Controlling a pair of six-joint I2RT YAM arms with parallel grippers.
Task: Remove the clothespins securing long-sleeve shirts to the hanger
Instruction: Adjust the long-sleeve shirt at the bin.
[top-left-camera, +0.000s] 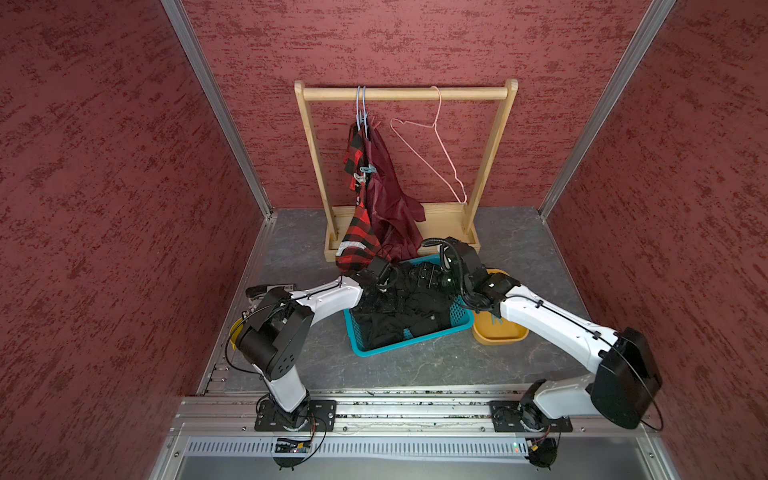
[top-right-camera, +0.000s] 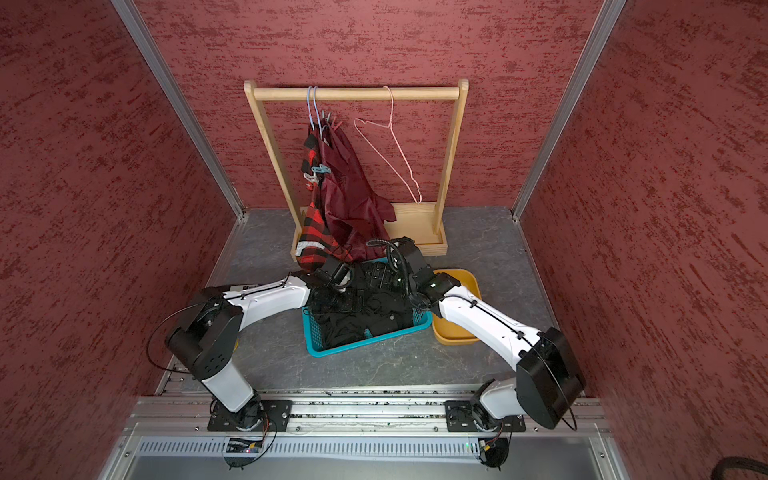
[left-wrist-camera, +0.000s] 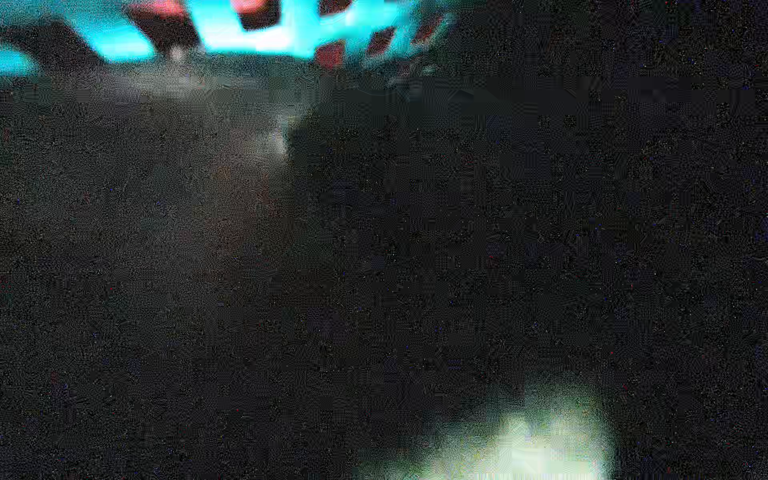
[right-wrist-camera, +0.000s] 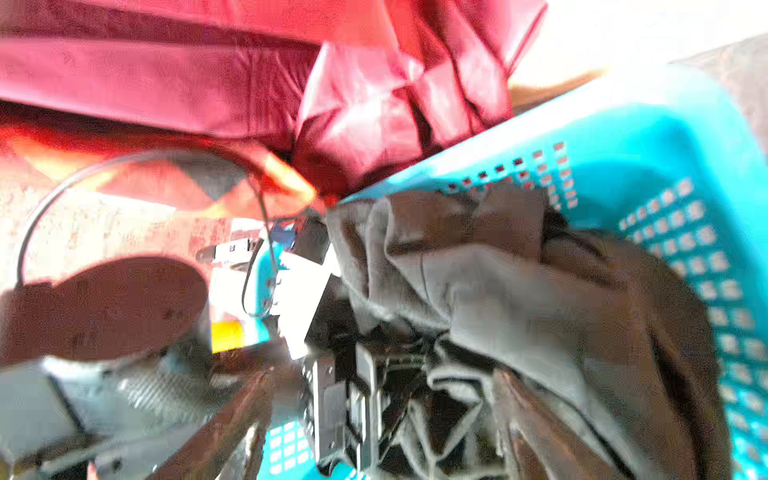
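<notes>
1. Three shirts: the plaid shirt (top-left-camera: 357, 232) and maroon shirt (top-left-camera: 390, 199) hang on the rack (top-left-camera: 405, 93) at the desk's back edge, with two clothespins (top-left-camera: 368, 169) clipped on them and three hangers (top-left-camera: 432, 153) on the bar.
2. The left claw (top-left-camera: 388, 299) is spread wide above the black shirt (top-left-camera: 415, 307). The right claw (top-left-camera: 426, 276) is beside it, and it is wide open too.
3. The blue basket (top-left-camera: 415, 337), mid-desk, holds the black shirt. The orange tray (top-left-camera: 498, 337) holds one loose clothespin (top-left-camera: 494, 319).

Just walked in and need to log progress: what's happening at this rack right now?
The left arm reaches down into the teal basket, where the black shirt lies in a heap. The left end effector sits low over it, the right end effector higher up; the right one grips no cloth, and whether the left one grips any is unclear. The plaid shirt and maroon shirt hang on the wooden rack, with clothespins clipped on them. A pink hanger hangs bare.
</notes>
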